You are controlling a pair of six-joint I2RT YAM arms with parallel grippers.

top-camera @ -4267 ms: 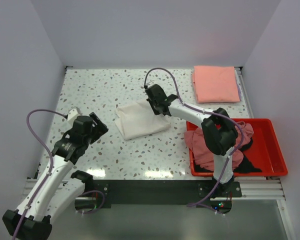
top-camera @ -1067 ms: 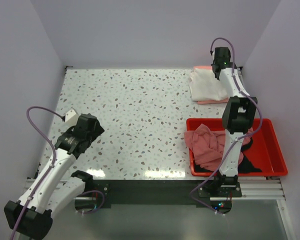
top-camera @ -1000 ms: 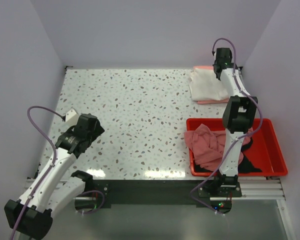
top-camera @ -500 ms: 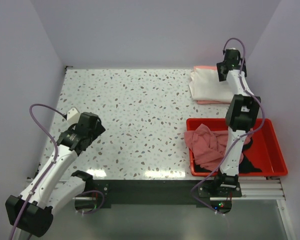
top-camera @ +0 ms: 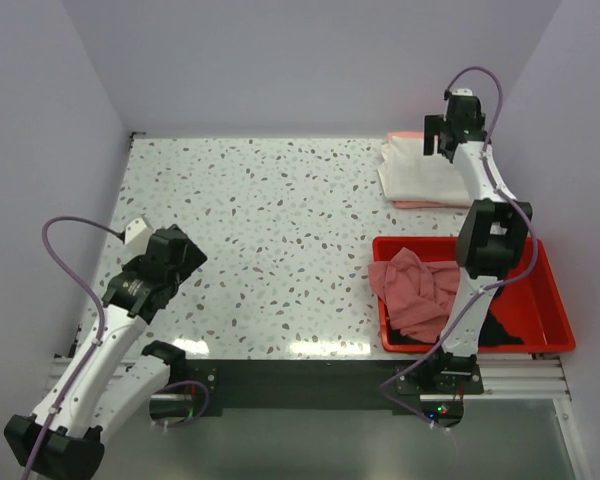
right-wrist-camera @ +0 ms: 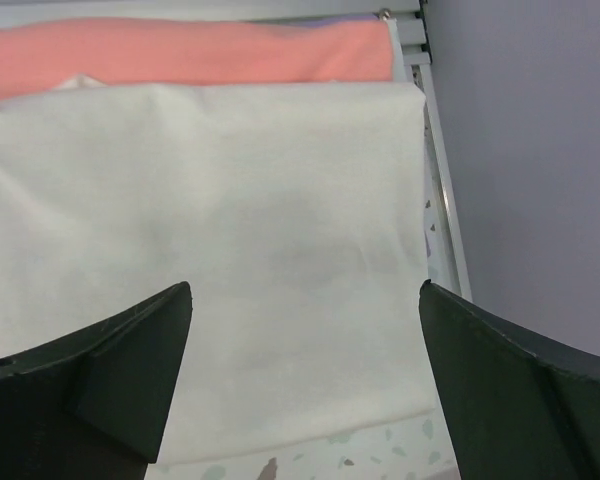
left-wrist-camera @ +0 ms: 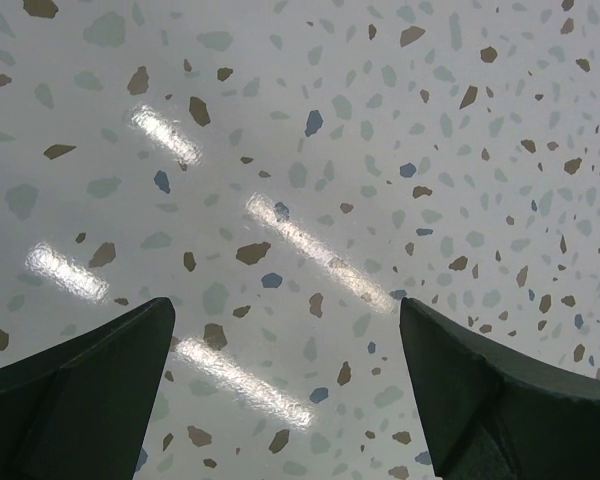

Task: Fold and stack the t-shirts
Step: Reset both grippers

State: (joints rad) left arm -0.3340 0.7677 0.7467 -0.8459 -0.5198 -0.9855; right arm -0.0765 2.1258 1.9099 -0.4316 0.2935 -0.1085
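Observation:
A folded white t-shirt (top-camera: 420,172) lies on top of a folded salmon-pink t-shirt (top-camera: 408,136) at the table's far right corner. My right gripper (top-camera: 435,140) hovers open above the far edge of this stack, holding nothing. The right wrist view looks down on the white t-shirt (right-wrist-camera: 230,250) between the spread fingers of the right gripper (right-wrist-camera: 305,290), with the salmon-pink t-shirt (right-wrist-camera: 180,50) showing beyond it. A crumpled dusty-pink t-shirt (top-camera: 415,290) and a black t-shirt (top-camera: 500,325) sit in the red bin. My left gripper (top-camera: 187,257) stands open over the bare speckled table (left-wrist-camera: 310,150), and the left gripper (left-wrist-camera: 285,305) is empty.
The red plastic bin (top-camera: 552,300) stands at the front right, with the dusty-pink cloth hanging over its left rim. A metal rail (right-wrist-camera: 435,180) and the purple wall (right-wrist-camera: 540,150) run close along the right side of the stack.
My right gripper has opened, let go of the white t-shirt and lifted back and to the right. The white t-shirt now rests on the salmon-pink one. The left arm shifted slightly.

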